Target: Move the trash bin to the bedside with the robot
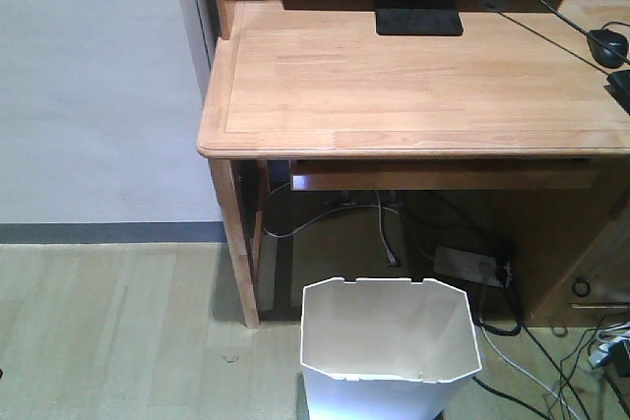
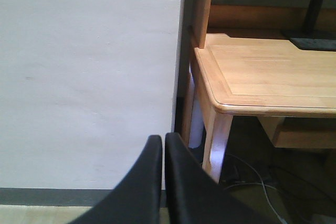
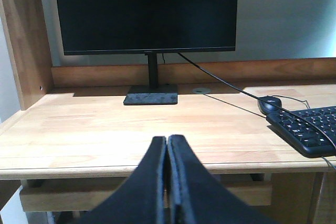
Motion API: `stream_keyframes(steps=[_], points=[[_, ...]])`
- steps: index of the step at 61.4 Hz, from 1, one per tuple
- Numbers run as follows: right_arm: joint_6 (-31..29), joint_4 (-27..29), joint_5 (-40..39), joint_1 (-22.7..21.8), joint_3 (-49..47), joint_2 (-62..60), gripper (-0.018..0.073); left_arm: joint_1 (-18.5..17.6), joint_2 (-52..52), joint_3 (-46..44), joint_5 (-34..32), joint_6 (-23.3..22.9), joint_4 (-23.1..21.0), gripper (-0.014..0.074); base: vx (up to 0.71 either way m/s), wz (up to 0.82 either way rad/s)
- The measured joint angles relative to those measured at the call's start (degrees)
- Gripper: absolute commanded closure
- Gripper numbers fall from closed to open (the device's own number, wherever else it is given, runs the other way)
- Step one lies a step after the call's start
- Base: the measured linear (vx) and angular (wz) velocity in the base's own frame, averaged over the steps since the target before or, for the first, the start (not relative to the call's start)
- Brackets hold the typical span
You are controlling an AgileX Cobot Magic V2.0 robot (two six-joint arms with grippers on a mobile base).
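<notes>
The white trash bin (image 1: pixel 389 333) is standing upright on the wood-look floor (image 1: pixel 118 331), just in front of the light wooden worktop (image 1: pixel 413 86) and partly below its front edge. Its angular rim is facing up and its cream inside is looking empty. Cables and a power strip (image 1: pixel 465 265) are lying on the floor behind it, under the worktop.

Neither arm is touching the bin. The left hand (image 2: pixel 163 140) is showing its two black fingers pressed together with nothing between them, and it is pointing at the pale wall (image 2: pixel 84 77) beside the worktop's left corner. The right hand (image 3: pixel 167 141) is also pressed together and holding nothing, and it is pointing over the worktop toward a dark monitor (image 3: pixel 147 11), a mouse (image 3: pixel 269 103) and a keyboard (image 3: pixel 307 132).

No bed or checked bedding is appearing in any view, so the bedside is out of sight. Judging from this, the task is looking barely begun: the bin is waiting to be gripped, and lifting it, carrying it to the bed and setting it down are all remaining.

As for writing, a tiny mark is sitting on the monitor's lower bezel, but it is too small to read. The keyboard keys are too blurred to make out, and the bin is showing no label.
</notes>
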Motion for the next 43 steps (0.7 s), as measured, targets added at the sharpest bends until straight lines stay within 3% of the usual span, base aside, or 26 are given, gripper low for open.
stream_keyframes(steps=[43], points=[[0.00, 0.00, 0.00, 0.00, 0.00, 0.00, 0.0568, 0.00, 0.00, 0.00, 0.00, 0.00, 0.00, 0.0602, 0.00, 0.00]])
